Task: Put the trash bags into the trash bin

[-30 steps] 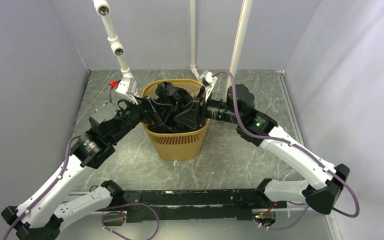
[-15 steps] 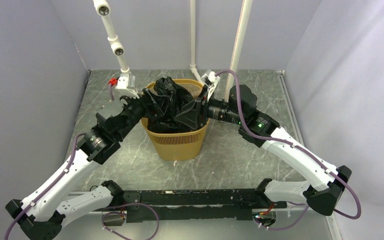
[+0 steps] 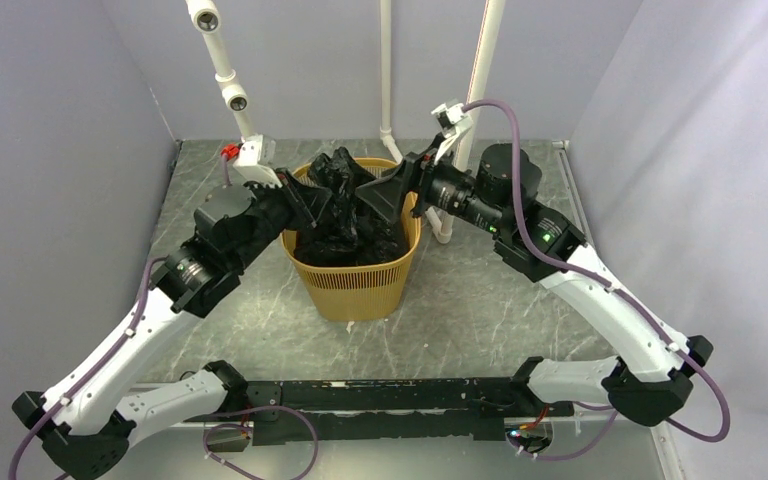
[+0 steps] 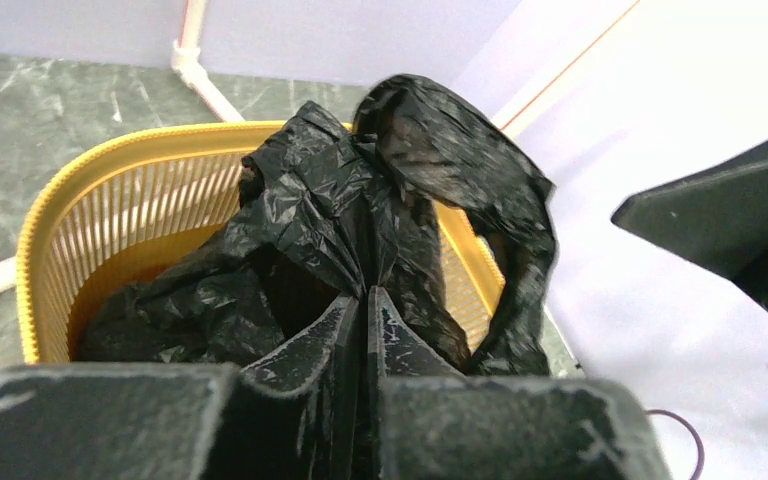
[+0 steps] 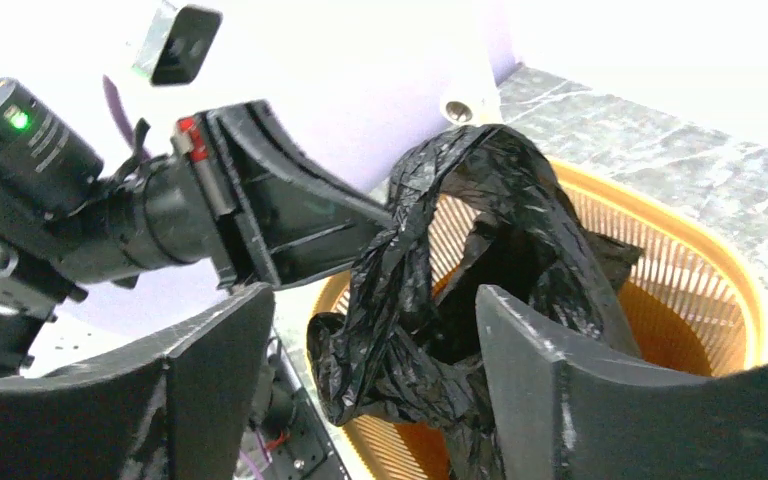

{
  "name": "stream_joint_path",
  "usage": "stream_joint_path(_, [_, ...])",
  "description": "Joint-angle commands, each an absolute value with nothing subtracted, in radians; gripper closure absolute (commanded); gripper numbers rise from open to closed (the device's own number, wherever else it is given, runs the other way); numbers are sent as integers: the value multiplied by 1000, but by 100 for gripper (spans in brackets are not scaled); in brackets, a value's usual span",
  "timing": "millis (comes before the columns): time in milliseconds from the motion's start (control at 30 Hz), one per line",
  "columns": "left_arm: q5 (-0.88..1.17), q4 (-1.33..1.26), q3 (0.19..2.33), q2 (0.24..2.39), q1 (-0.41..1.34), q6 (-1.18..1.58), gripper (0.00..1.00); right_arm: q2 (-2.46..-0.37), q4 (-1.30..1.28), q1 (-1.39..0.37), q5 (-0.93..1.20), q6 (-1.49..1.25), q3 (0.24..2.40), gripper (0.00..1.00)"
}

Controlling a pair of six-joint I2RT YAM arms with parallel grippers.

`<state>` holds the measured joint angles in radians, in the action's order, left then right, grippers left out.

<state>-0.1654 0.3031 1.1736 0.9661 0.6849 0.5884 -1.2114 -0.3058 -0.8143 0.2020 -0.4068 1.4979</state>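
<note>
Top view: trash bag (image 3: 345,200) bunched mostly inside trash bin (image 3: 355,285), crinkly lump poking above rim.
Left wrist: left gripper (image 4: 367,295) jaws pinched tight on trash bag fold, right over trash bin.
Right wrist: right gripper (image 5: 372,292) jaws spread wide, trash bag loop between them, not gripped.

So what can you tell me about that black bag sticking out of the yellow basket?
The black bag is thin, glossy, crinkled plastic, bunched rather than spread. Its lower part sits inside the yellow slatted bin; a twisted loop rises above the rim. The left gripper looks shut on a fold; the right gripper is open near it, not gripping.
</note>
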Motion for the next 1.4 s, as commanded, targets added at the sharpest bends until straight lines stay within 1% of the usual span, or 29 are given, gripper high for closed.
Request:
stream_joint_path(0, [-49,242,1137,919,683,562,90,-1145,-304,-813,58,-481,1487,26])
stream_joint_path(100, [-16,268,1141,911,684,516,95,-1099,-255,-813,37,-550,1405,29])
stream_joint_path(167, [-2,321,1169,914,683,507,97,-1106,-273,-812,35,-569,1415,33])
stream_joint_path(233, [34,330,1179,909,684,501,97,-1162,-350,-811,93,-534,1499,31])
stream_joint_path(300, [62,291,1157,903,684,493,97,-1223,-463,-811,111,-556,1601,27])
stream_joint_path(333, [73,273,1148,901,684,496,97,-1240,-468,-811,127,-582,1622,26])
stream_joint_path(433, [129,232,1141,909,684,511,97,-1242,-357,-812,188,-637,1577,24])
stream_joint_path(533, [183,238,1154,918,684,511,97,-1244,-287,-811,189,-697,1526,27])
stream_joint_path(567, [189,250,1159,919,683,510,97,-1253,-293,-811,180,-703,1526,29])
stream_joint_path(600, [188,262,1164,918,683,509,97,-1266,-308,-811,172,-712,1535,40])
stream_joint_path(633, [182,277,1166,915,684,510,97,-1289,-321,-811,179,-716,1546,48])
stream_joint_path(667, [176,287,1166,908,683,511,97,-1306,-324,-811,215,-715,1555,50])
stream_joint_path(733, [173,301,1162,887,683,513,97,-1338,-320,-811,285,-725,1572,49])
stream_joint_path(800, [169,311,1156,862,684,512,97,-1356,-282,-811,350,-740,1563,76])
stream_joint_path(833, [162,316,1152,849,683,510,97,-1362,-261,-812,372,-748,1553,82])
stream_joint_path(900, [153,345,1154,828,683,498,97,-1366,-240,-811,373,-760,1538,85])
stream_joint_path(933, [140,363,1158,820,684,494,97,-1364,-250,-812,351,-759,1536,93])
stream_joint_path(967, [115,388,1160,813,683,494,97,-1356,-259,-812,325,-755,1533,98])
stream_joint_path(1000, [84,409,1159,805,684,500,96,-1343,-265,-811,301,-751,1523,100])
stream_joint_path(1033, [59,427,1156,797,684,501,90,-1328,-272,-812,274,-747,1511,100])
stream_joint_path(1133, [4,457,1147,770,683,520,64,-1276,-250,-810,264,-742,1439,100])
stream_joint_path(1200, [3,447,1138,757,683,529,46,-1247,-234,-810,282,-761,1380,100])
stream_joint_path(1233, [2,433,1135,754,684,537,38,-1228,-224,-810,282,-777,1351,100])
stream_joint_path(1333, [3,367,1112,763,684,563,22,-1143,-142,-811,288,-814,1226,100])
stream_joint_path(1367, [4,352,1113,776,683,568,20,-1119,-107,-810,285,-822,1186,100])
